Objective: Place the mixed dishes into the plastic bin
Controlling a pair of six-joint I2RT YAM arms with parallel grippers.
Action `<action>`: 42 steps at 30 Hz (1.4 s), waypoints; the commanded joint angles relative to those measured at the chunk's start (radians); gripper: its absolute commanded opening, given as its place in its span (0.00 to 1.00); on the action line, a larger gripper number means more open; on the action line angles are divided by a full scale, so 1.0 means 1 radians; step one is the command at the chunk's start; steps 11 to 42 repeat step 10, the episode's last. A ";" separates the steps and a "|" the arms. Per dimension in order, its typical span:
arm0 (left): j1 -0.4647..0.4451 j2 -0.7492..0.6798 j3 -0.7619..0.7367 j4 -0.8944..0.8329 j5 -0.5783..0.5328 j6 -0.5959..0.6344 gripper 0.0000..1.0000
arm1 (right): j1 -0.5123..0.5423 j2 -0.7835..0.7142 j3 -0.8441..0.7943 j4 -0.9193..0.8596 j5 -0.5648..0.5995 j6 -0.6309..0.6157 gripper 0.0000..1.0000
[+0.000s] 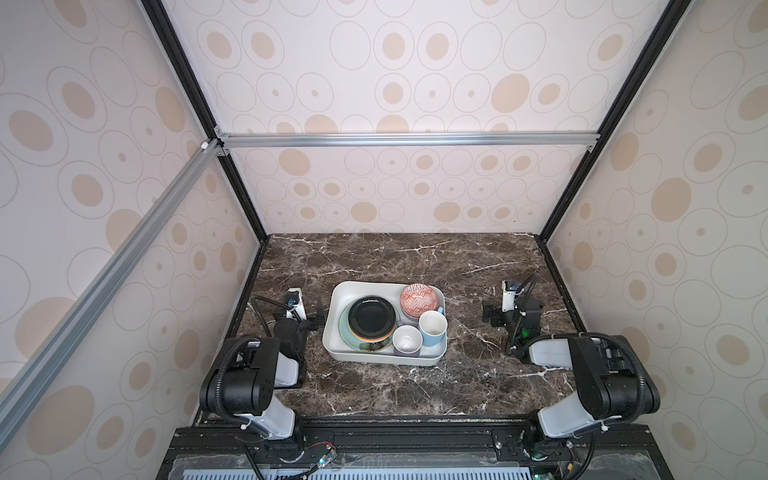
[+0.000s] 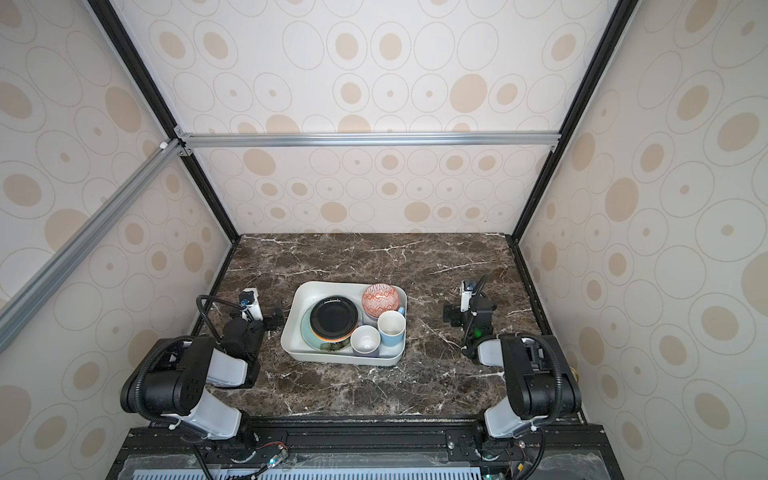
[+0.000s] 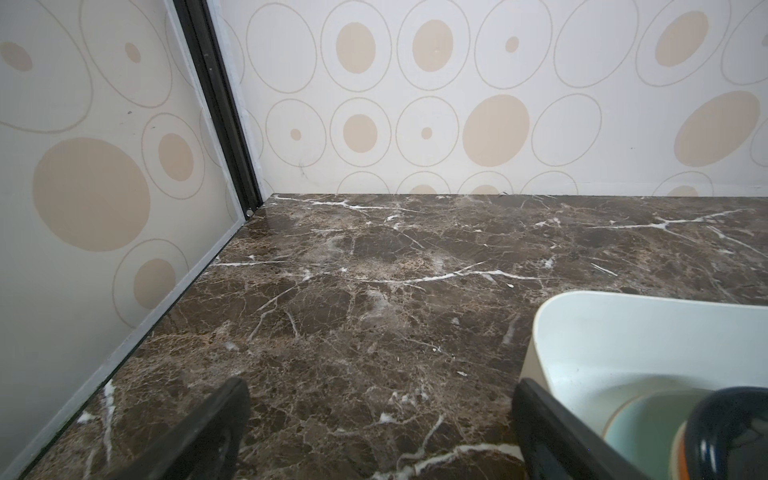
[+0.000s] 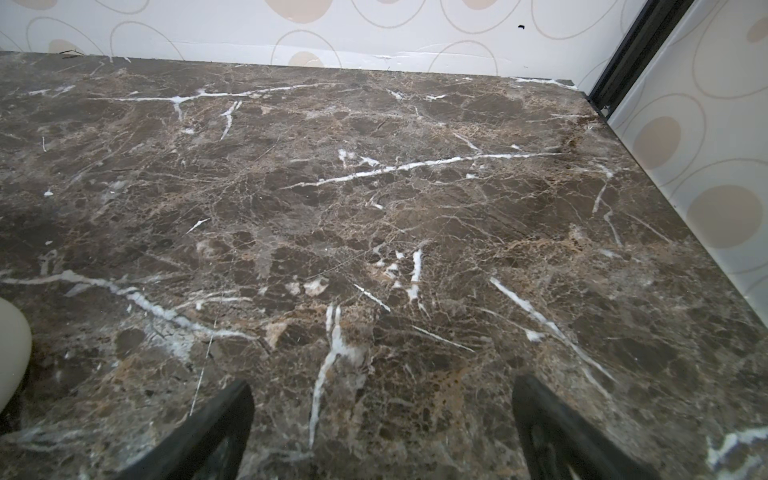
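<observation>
Jaws wide open, empty; L jaws beside bin.

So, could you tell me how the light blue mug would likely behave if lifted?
The light blue mug looks like glazed ceramic: probably rigid, slick and chippable. Standing upright, crowded by the purple mug and red-patterned bowl, it may scrape them when lifted.
</observation>
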 commanded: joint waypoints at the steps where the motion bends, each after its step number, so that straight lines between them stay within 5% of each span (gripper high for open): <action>1: -0.009 0.009 0.029 -0.005 -0.010 0.036 0.99 | -0.005 0.001 0.007 0.021 -0.006 -0.001 1.00; 42: -0.011 0.005 0.025 -0.001 -0.011 0.034 0.99 | -0.005 0.001 0.007 0.019 -0.006 -0.001 1.00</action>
